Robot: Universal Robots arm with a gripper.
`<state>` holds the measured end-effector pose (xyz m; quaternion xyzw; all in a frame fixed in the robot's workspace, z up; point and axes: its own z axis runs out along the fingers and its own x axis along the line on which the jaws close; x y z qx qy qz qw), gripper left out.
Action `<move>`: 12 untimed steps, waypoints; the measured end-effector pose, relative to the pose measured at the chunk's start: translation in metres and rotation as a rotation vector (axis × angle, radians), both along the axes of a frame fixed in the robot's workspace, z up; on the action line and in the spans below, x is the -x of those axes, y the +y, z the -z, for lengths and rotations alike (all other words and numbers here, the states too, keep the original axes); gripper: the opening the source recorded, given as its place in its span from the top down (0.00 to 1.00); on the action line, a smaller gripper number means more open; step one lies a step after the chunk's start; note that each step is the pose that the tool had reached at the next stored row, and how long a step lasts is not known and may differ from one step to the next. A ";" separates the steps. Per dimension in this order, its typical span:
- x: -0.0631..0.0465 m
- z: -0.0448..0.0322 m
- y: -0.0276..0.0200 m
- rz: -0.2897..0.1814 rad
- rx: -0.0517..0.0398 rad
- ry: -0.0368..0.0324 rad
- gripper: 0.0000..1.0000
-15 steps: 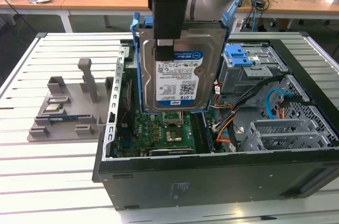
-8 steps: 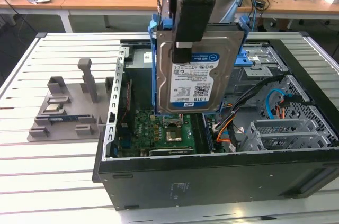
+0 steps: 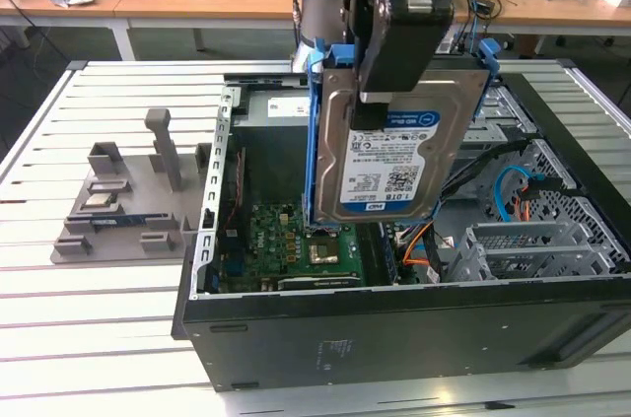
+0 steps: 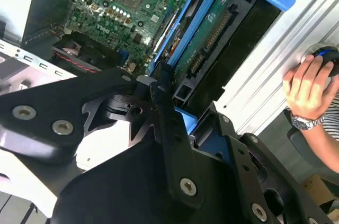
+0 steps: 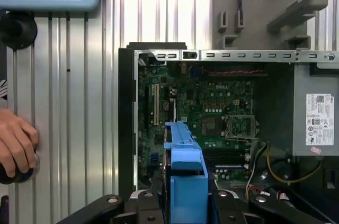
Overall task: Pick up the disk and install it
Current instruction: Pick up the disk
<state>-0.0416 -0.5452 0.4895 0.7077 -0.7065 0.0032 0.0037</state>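
An open computer case [image 3: 394, 338] lies on a slatted counter [image 3: 89, 309] with its green motherboard [image 3: 296, 240] exposed. A grey parts holder [image 3: 128, 200] sits at the exterior view's left. A person's hand [image 4: 307, 89] rests at the counter. The end effector [image 3: 380, 106] points down, clenched on the disk [image 3: 394, 171], which is held upright above the motherboard.

The disk [image 3: 394, 166] hangs upright in the air, held at its upper end, above the middle of the open computer case [image 3: 394, 338]. It is silver-grey metal. Its white-and-blue label faces the exterior view, and blue plastic rails run down both long sides. In both wrist views the disk [image 4: 212, 28] [image 5: 185, 181] shows edge-on over the green motherboard [image 5: 222, 113].
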 end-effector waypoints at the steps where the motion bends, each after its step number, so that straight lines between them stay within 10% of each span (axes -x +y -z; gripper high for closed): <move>1: -0.001 0.0000 -0.0012 0.000 0.0000 0.0001 0.64; 12: -0.019 0.0002 -0.0124 0.000 0.0000 0.0008 0.64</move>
